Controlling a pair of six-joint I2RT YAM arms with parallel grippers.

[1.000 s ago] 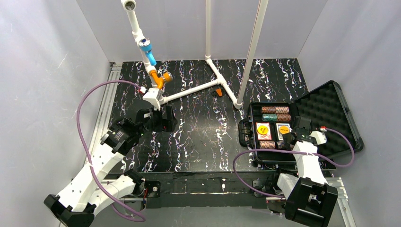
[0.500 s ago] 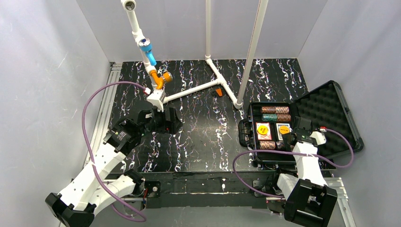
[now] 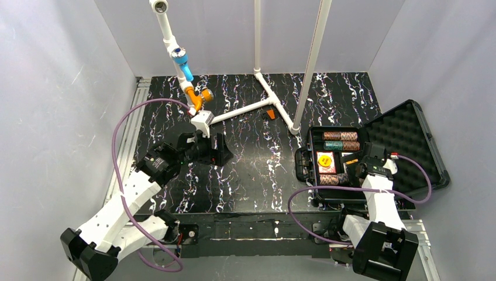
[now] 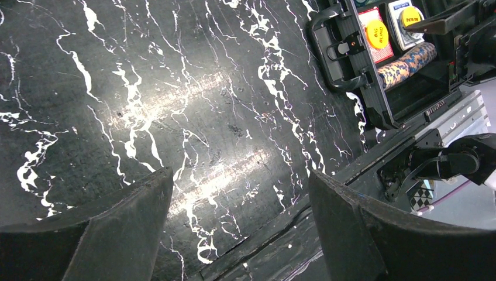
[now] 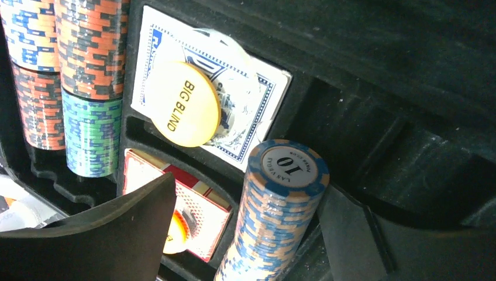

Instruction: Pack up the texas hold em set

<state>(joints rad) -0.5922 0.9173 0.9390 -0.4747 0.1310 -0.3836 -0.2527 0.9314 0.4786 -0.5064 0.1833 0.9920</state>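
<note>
The open black case [image 3: 302,165] lies at the right of the table with its foam lid [image 3: 403,137] laid back. Inside are rows of chips [image 5: 88,70], a blue card deck [image 5: 257,111] under a yellow BIG BLIND button [image 5: 181,111], and a red deck [image 5: 205,216]. My right gripper [image 5: 248,187] is open inside the case, astride a blue-and-tan chip stack [image 5: 275,216] marked 10. The stack leans by the right finger, and the left finger stands clear of it. My left gripper [image 4: 240,175] hangs open and empty over bare table, left of the case [image 4: 362,88].
A white pipe frame [image 3: 275,105] with an orange and blue fitting [image 3: 190,82] stands at the back of the table. A small orange piece [image 3: 270,114] lies by its foot. Grey walls close in on three sides.
My right gripper has opened wide and let go of the blue-and-tan chip stack in the case. My left arm has moved only slightly to the right.
</note>
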